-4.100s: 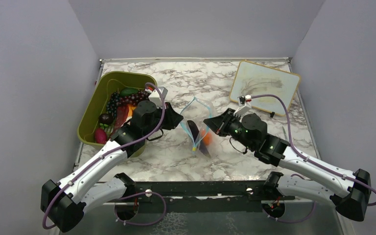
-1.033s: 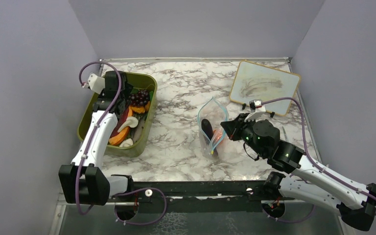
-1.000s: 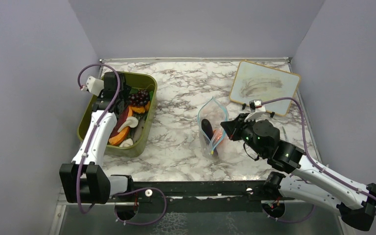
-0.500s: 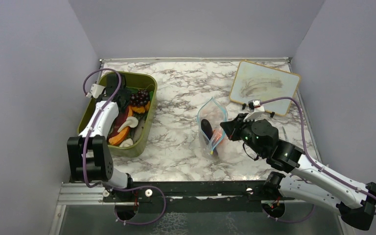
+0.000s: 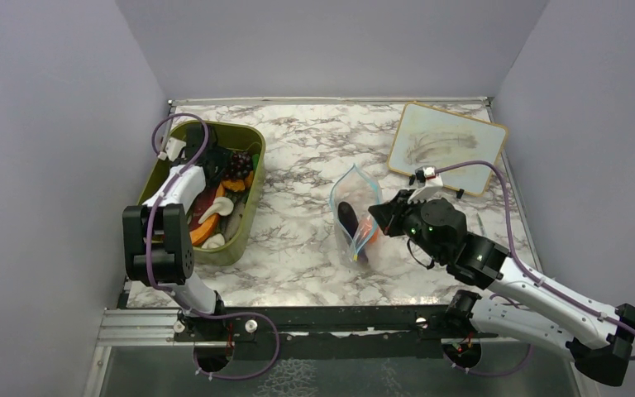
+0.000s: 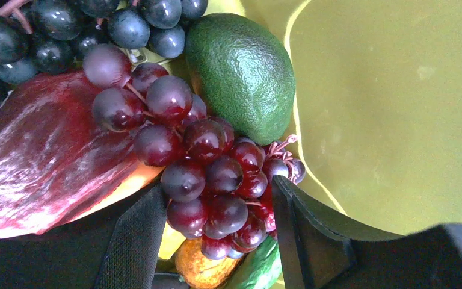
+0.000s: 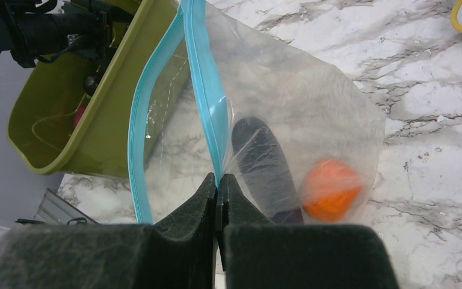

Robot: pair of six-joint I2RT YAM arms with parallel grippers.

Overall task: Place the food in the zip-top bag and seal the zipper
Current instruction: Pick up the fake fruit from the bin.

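While the right gripper (image 7: 217, 191) is pinched shut on the teal-blue zipper (image 7: 200, 90), the clear, crinkly zip-top bag (image 5: 354, 207) is held upright with its mouth gaping. It stands well apart from the olive-green tub (image 5: 245, 222), on the right arm's side of it. Two pieces are seen through the plastic: an orange round (image 7: 331, 189) and a dark elongated piece (image 7: 263, 159).

Inside the tub, the left gripper (image 6: 215, 244) is spread open, with a black finger (image 6: 133, 241) set on either side of the red grape bunch (image 6: 207, 174) and no squeeze visible. The bunch lies straight ahead of this claw, the nearer one. Its long axis runs out from between the fingers at a slant, so it is straddled across its narrow width.

The grapes are glossy and round, loosely clustered on thin stems. A pebbled green avocado (image 6: 240, 75) touches the bunch on one flank and a smooth dark red chunk (image 6: 36, 162) on the other. Darker purple grapes (image 6: 54, 30) lie beyond. A closing of the fingers is probably called for next, and a neighbour could be snagged.
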